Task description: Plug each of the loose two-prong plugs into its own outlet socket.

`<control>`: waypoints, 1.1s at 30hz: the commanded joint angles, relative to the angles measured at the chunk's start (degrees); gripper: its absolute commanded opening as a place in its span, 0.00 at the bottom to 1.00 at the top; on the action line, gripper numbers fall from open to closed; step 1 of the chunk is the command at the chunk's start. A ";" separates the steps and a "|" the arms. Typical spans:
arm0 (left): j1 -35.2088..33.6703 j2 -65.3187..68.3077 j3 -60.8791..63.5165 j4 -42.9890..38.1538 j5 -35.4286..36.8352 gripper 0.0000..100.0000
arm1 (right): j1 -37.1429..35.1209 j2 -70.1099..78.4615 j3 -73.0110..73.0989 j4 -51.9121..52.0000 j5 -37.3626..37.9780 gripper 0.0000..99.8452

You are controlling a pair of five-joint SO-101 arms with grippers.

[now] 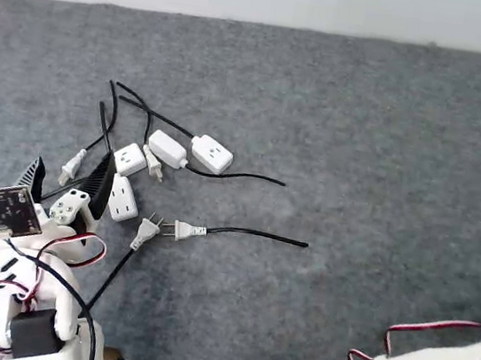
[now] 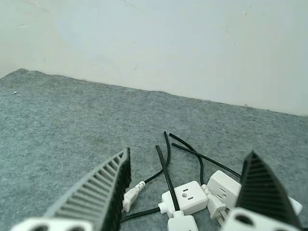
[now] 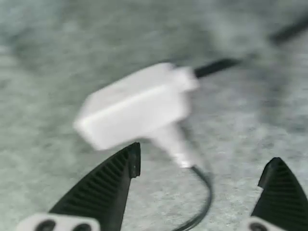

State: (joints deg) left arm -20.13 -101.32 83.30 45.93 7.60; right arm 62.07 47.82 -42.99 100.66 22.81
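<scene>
Two hands, both spread open: left hand [image 2: 189, 154] raised above sockets [image 2: 185, 197]; right hand [image 3: 206, 154] above white socket block [image 3: 134, 108]

Nothing legible anywhere: no word, number or sign can be read. The white plastic outlet sockets [image 1: 130, 158] and the white two-prong plugs [image 1: 145, 231] show plain faces. The small dark square circuit board [image 1: 5, 211] at the left of the high view carries only pale specks, too small to make out.
</scene>
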 commanded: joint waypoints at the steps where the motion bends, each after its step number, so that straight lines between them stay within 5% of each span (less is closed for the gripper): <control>1: 1.23 -0.26 -0.22 -1.58 -0.18 0.36 | -7.87 -6.81 1.41 2.51 -2.99 0.38; 11: 2.90 -0.44 0.75 -1.58 -0.53 0.36 | -35.12 -24.31 6.59 2.42 -13.98 0.38; 22: 2.99 -0.44 0.75 -1.58 -0.53 0.36 | -75.30 -28.18 18.29 2.33 -14.77 0.38; 33: 2.99 -0.44 0.57 -1.58 -1.85 0.36 | -95.87 -31.60 18.46 1.63 -14.33 0.38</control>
State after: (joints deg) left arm -17.41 -101.32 84.26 45.93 7.43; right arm -28.40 19.25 -24.26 100.66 8.75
